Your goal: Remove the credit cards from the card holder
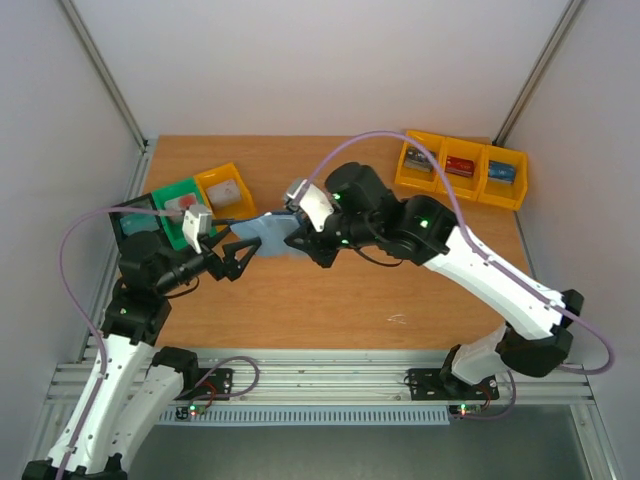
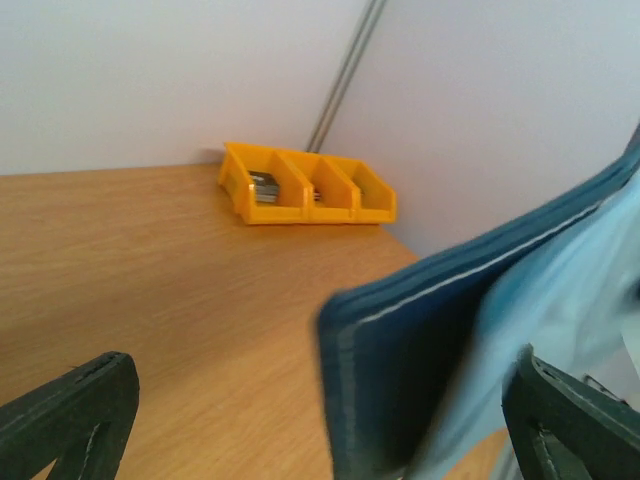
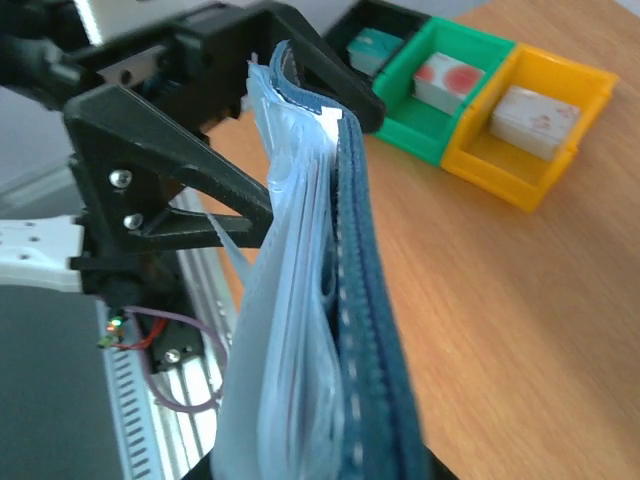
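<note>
Navy card holder [image 1: 268, 234], pale lining | right pincer [image 1: 303, 241] grasping it | left pincer [image 2: 320, 385] released

Two robot arms are standing at one table [image 1: 350, 300]: one left arm [image 1: 125, 360] and one right arm [image 1: 490, 275]. Each arm is carrying one gripper, so two are showing, the left gripper [image 1: 245, 258] and the right gripper [image 1: 305, 240]. One card holder [image 1: 268, 232] is showing. The credit cards inside it are not showing clearly enough for counting. Three single bins are standing together: one black bin [image 1: 130, 225], one green bin [image 1: 160, 200] and one yellow bin [image 1: 215, 178], each holding one small box [image 1: 178, 203]. One yellow triple bin [image 1: 455, 190] is showing three compartments, each holding one small item [image 1: 461, 166]. Two purple cables [image 1: 400, 137] are running, one along each arm.
</note>
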Motion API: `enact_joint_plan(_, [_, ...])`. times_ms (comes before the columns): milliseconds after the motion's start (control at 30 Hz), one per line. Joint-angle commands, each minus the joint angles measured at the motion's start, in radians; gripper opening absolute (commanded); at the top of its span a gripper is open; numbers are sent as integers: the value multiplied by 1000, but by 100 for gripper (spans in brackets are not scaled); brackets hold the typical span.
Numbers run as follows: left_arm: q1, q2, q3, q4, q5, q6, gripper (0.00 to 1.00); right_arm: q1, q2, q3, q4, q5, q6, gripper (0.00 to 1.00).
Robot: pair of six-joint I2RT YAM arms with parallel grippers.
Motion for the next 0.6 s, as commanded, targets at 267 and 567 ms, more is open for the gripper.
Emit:
enact_joint_plan(267, [6,-29,-10,210,369,-89,99,-88,-122,-134,202,-395,-10,2])
enact_joint_plan(567, [7,-24,3,277,439,-116,24,-114,-132,-160,240,-451,13,13])
